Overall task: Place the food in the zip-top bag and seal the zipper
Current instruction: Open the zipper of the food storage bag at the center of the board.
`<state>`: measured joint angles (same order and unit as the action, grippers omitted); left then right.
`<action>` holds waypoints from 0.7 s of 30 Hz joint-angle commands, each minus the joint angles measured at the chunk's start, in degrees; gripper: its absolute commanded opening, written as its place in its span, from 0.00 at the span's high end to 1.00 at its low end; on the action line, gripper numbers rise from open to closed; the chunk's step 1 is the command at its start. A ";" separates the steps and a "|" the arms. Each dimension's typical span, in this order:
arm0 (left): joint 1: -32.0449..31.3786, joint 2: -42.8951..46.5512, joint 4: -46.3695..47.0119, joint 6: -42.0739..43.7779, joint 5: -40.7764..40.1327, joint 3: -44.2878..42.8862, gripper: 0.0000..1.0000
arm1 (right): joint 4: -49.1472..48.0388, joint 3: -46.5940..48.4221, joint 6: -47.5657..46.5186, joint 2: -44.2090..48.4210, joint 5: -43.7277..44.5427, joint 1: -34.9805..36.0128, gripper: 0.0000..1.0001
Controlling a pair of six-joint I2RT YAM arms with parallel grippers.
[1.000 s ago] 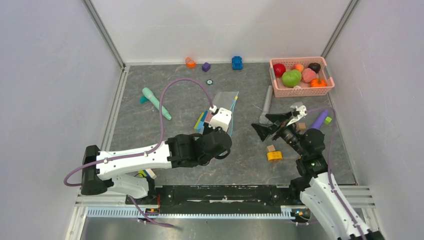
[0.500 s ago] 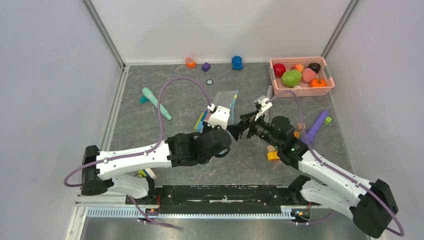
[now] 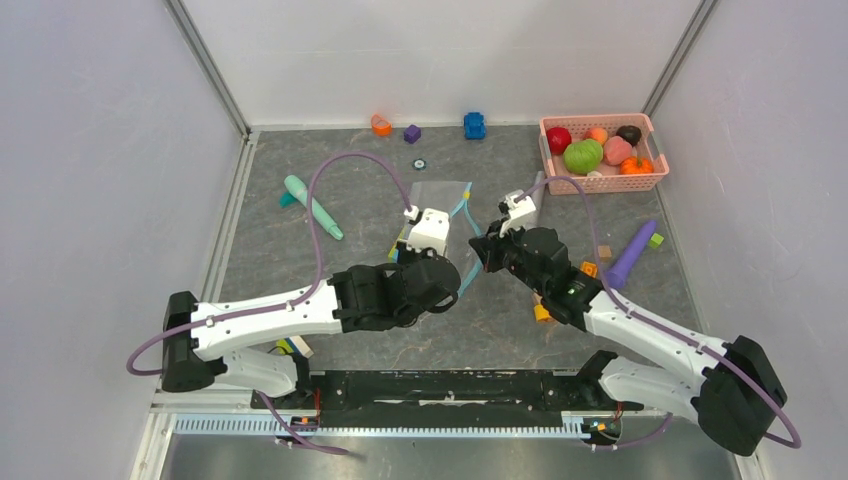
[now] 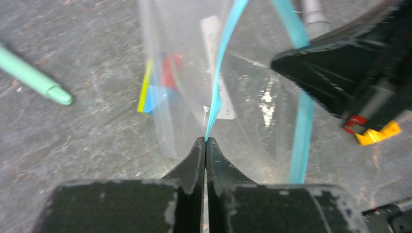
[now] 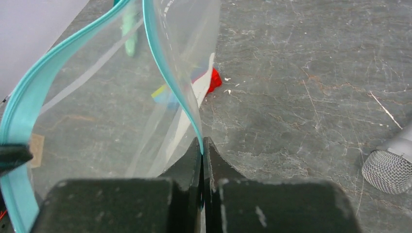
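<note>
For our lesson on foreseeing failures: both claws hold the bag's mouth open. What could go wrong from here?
The left claw and right claw each pinch only a thin edge of the zipper, so a lip may slip free.
The food lies in the basket, away from the bag; with both claws busy, releasing one to fetch it may let the mouth close.

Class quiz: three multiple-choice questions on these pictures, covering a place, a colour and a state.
1. Where is the food? A on the bare table; B in the pink basket; C under the left arm.
2. What colour is the zipper? A teal; B red; C yellow.
3. The left gripper is: A open; B gripping a block; C shut on the zipper.
Answers: B, the toys sit inside its walls; A, the strip shows teal in both wrist views; C, it is closed on the strip.
</note>
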<state>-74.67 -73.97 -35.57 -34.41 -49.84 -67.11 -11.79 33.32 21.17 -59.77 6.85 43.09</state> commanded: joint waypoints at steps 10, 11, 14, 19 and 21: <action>8.24 2.40 4.13 -2.88 8.70 3.04 0.23 | -2.02 6.65 3.96 -4.28 -11.92 2.90 1.00; 8.66 2.11 4.61 -2.87 9.82 2.95 0.15 | -1.83 7.22 4.06 -4.79 -11.71 3.17 1.00; 9.45 1.51 6.86 -1.78 11.18 3.52 0.09 | -2.50 8.39 4.17 -6.06 -12.73 3.65 1.00; 11.66 0.36 7.16 -0.96 12.93 3.93 0.07 | -3.87 8.60 4.90 -6.24 -14.16 3.82 1.00; 12.22 0.31 7.81 -0.99 13.35 4.91 0.07 | -3.86 8.69 4.91 -6.00 -14.66 3.85 1.00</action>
<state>-63.68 -73.14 -31.22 -36.93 -38.22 -63.51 -12.71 39.33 25.04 -66.22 -5.80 46.68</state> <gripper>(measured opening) 0.924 0.011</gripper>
